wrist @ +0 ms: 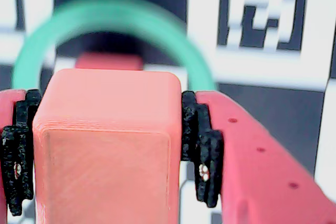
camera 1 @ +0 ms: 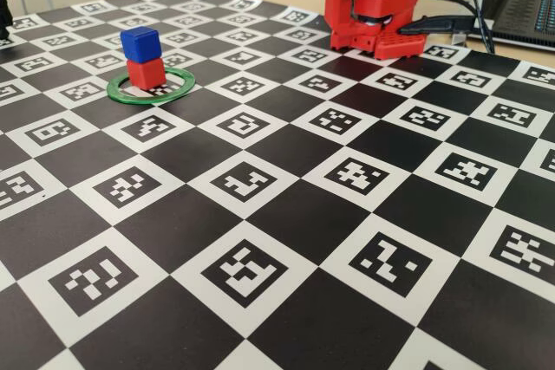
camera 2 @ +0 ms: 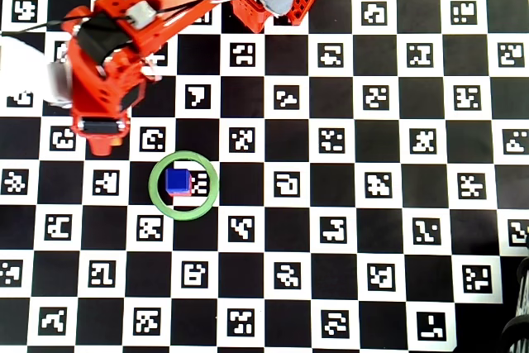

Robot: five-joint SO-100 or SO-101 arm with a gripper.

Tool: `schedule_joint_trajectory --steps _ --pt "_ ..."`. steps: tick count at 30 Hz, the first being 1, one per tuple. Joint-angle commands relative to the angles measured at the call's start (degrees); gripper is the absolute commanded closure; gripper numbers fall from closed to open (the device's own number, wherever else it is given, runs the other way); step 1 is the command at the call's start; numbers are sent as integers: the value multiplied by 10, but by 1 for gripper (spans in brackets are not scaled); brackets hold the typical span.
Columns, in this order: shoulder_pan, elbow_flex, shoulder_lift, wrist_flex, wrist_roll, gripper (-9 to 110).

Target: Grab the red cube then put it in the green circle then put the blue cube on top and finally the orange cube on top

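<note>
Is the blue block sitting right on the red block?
Touching. The fixed view shows the blue cube resting directly on the red cube, no gap, inside the green ring.

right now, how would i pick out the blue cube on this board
On the black-and-white checkered marker board, look near the far left in the fixed view for the flat green ring. Inside it two cubes are stacked: the blue cube is the upper one, deep blue, resting on the red cube.
</note>
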Motion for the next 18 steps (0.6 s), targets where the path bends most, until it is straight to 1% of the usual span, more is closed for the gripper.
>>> schedule_joint_trajectory --steps 1,8,18 --pt "-61 -13 81 40 49 91" --pt "-138 35 86 41 96 92" --pt "-139 104 75 -21 76 92"
